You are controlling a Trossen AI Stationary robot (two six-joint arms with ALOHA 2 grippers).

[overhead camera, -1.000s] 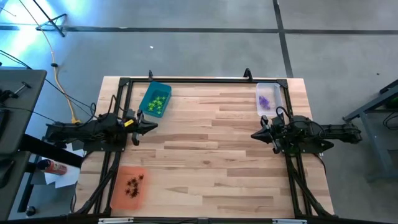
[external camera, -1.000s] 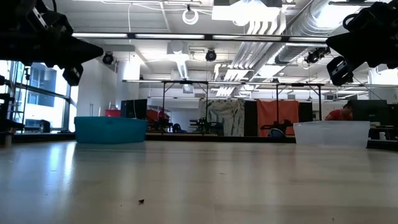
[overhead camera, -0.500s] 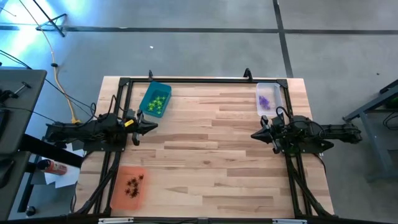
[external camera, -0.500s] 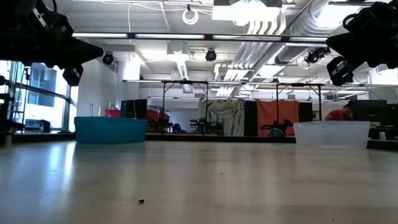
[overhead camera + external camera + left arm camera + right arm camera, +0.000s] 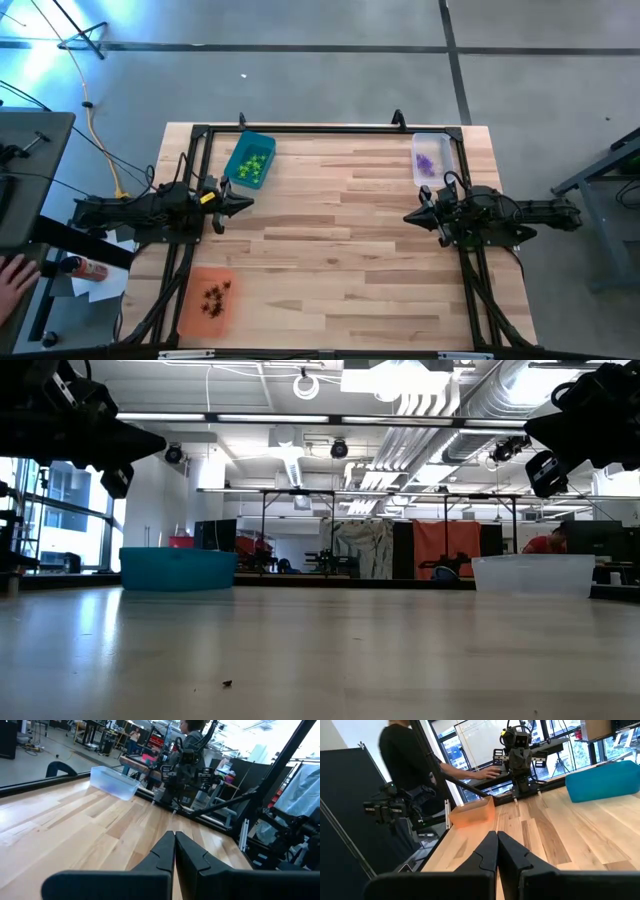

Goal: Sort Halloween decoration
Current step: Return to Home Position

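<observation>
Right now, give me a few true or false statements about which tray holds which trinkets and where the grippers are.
1. The green trinkets lie in the teal tray. True.
2. The purple trinkets lie in the orange tray. False: they lie in the clear tray; the orange tray holds dark trinkets.
3. The left gripper and right gripper are both shut and empty. True.
4. The left gripper hangs over the orange tray. False: it is over bare table, near the teal tray.
</observation>
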